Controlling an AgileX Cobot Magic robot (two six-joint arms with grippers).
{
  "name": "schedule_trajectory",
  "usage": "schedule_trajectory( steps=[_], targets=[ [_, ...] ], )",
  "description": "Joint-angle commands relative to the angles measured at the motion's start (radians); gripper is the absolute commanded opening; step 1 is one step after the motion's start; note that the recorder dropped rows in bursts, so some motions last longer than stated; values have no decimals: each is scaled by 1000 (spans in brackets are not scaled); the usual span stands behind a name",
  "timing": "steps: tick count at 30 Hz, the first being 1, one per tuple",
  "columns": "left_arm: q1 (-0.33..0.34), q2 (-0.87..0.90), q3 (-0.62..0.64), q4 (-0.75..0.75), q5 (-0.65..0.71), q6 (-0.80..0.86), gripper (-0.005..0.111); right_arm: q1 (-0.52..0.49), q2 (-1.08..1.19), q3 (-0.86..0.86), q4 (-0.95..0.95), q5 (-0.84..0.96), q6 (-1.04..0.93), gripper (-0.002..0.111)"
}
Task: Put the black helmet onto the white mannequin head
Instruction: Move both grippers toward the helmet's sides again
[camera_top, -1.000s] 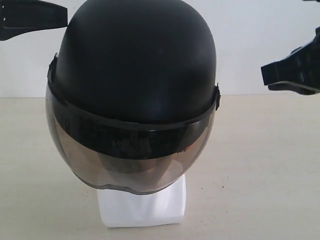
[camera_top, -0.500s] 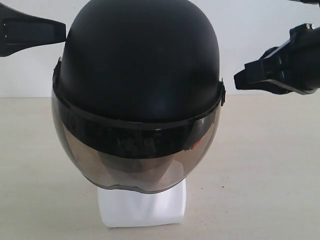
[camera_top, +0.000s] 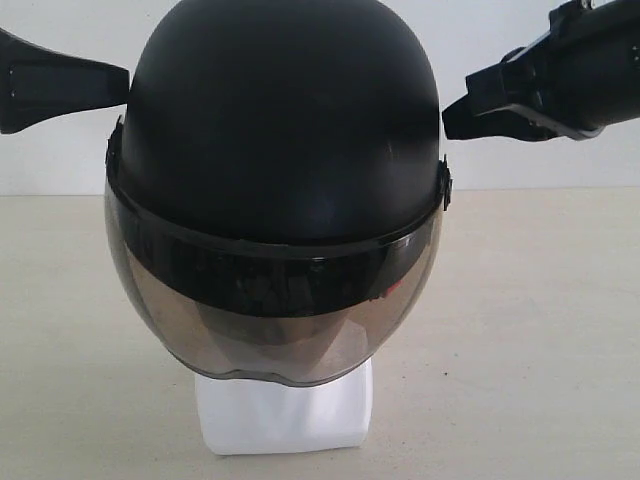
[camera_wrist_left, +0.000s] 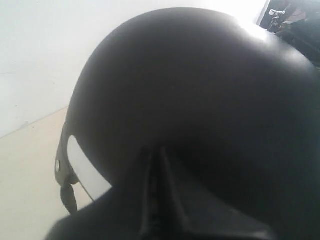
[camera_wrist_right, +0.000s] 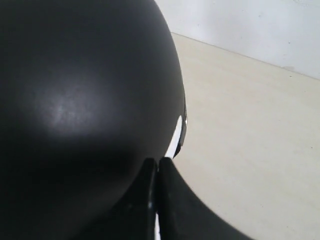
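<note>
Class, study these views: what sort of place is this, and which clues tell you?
Probably a robotics lab test bench: a beige table against a blank white wall, holding the black helmet on the white mannequin head, with the left gripper and right gripper beside it.

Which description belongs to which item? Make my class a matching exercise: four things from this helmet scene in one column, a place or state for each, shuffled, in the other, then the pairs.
Column one
1. matte black rounded helmet
2. smoky see-through curved visor
3. squarish base of the glossy white mannequin head
4. black right gripper

Column two
a. stands on the beige table
b. shut, tip beside the shell's upper side
c. opaque dome sitting over the head
d. tinted, hangs down at the front

Pairs: 1-c, 2-d, 3-a, 4-b
</note>
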Motion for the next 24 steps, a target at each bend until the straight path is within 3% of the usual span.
schedule_trajectory(
  steps=[1, 10, 24],
  targets=[
    [-11, -26, 20, 24, -35, -2, 4, -8, 12, -33, 7, 16, -14, 0],
    [-11, -65, 110, 24, 15, 14, 4, -8, 72, -104, 33, 92, -22, 0],
    [-11, -93, 133, 24, 30, 7, 4, -6, 72, -123, 77, 149, -58, 0]
  ],
)
